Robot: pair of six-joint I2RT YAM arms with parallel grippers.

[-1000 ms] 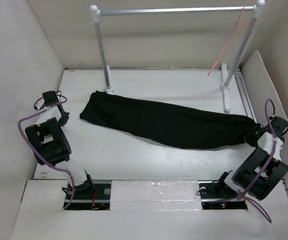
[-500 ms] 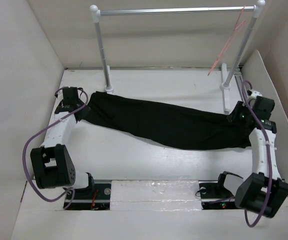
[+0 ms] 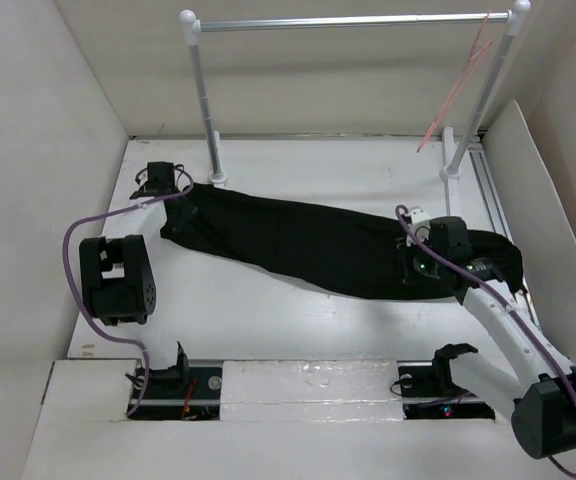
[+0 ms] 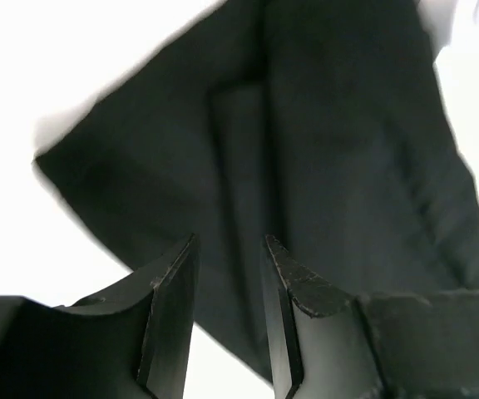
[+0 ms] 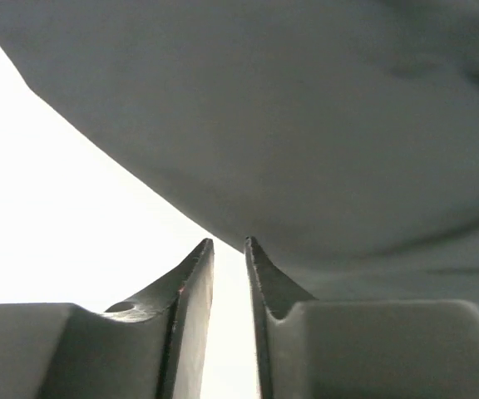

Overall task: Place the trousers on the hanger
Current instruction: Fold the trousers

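Note:
The black trousers [image 3: 308,240] lie flat across the table, running from the back left to the right. The thin pinkish-red hanger [image 3: 458,85] hangs from the right end of the silver rail. My left gripper [image 3: 180,210] is over the trousers' left end. In the left wrist view it [image 4: 231,245] is open, with dark cloth [image 4: 331,125] below the fingers and nothing between them. My right gripper [image 3: 408,268] is over the right part of the trousers, near their front edge. In the right wrist view it [image 5: 227,245] has a narrow gap, empty, at the cloth's edge [image 5: 323,108].
The silver rail [image 3: 348,21] stands on two white posts [image 3: 200,90] at the back of the table. White walls close in the left, right and back sides. A white raised strip [image 3: 308,380] runs along the near edge between the arm bases.
Both arms have swung in from the sides. The left gripper has reached the trousers' left end. The right gripper has moved left from the right end onto the right part. The trousers lie as before.

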